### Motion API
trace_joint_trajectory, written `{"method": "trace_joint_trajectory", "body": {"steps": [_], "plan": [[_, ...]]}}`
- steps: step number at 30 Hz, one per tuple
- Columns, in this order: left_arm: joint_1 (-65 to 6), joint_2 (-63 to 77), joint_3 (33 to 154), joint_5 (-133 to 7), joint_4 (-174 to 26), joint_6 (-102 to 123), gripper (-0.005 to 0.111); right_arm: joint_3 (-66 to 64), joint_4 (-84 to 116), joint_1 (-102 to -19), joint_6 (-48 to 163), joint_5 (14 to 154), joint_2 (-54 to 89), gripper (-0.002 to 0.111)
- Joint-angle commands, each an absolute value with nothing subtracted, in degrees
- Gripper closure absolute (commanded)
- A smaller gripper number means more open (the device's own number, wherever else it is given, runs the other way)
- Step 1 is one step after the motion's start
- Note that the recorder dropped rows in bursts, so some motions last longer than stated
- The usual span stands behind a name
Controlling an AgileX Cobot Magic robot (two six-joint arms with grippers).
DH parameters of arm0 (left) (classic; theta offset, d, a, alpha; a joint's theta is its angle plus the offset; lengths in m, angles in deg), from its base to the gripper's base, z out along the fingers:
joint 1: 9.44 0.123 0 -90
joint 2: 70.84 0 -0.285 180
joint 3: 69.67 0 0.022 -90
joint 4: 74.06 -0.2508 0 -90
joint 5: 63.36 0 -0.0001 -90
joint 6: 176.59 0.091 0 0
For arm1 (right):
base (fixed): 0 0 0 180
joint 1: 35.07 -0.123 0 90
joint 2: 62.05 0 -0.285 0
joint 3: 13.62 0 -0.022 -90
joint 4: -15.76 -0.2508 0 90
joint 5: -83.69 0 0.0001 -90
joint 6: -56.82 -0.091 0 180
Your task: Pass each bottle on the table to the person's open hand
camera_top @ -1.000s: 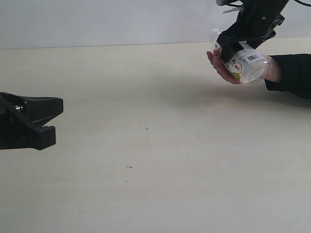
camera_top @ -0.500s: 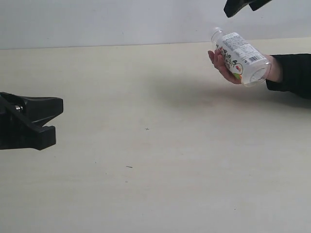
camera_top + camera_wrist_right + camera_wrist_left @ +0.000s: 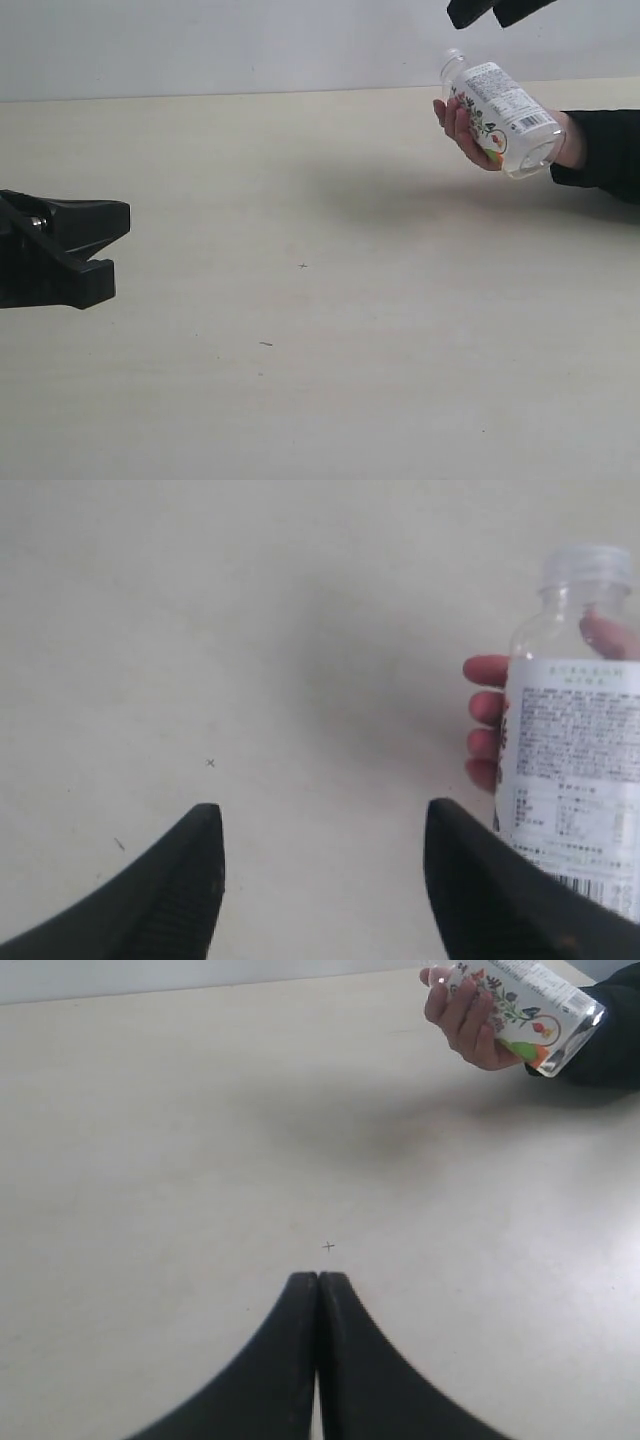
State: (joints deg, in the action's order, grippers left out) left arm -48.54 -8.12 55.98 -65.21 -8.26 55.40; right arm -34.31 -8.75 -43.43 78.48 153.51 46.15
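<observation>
1. The bottle [image 3: 500,118] lies tilted in the person's hand [image 3: 462,128] at the far right, lifted clear of the tabletop [image 3: 300,380], fingers curled round it; this hand-over looks done
2. The right end effector [image 3: 322,820] hangs above the bottle with its jaws spread and nothing between them, likely to give the hand room
3. The left end effector [image 3: 318,1280] sits low at the near left with its jaws pressed together and empty, well apart from the hand; I judge it parked out of the way
4. The exterior view catches only the right end effector's tips at its top edge; the right wrist view shows the full gap, with the bottle's neck and small-print label just beside one jaw
5. The left wrist view shows the floral print and the left jaws meeting in a thin seam
6. No other bottle shows on the tabletop in any view, so the task may be near its end
</observation>
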Motion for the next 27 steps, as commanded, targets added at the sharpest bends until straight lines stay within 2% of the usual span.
{"method": "trace_joint_trajectory", "body": {"steps": [1,19,27], "plan": [[-48.44,-8.42,55.74,-64.96,-8.63,55.34,0.104,-28.19,-8.64,-43.4,79.72,153.65,42.63,0.052],[-48.44,-8.42,55.74,-64.96,-8.63,55.34,0.104,-11.16,-9.77,-43.4,79.61,151.11,35.35,0.052],[-48.44,-8.42,55.74,-64.96,-8.63,55.34,0.104,-3.59,-10.01,-43.4,79.61,143.89,34.4,0.052]]}}
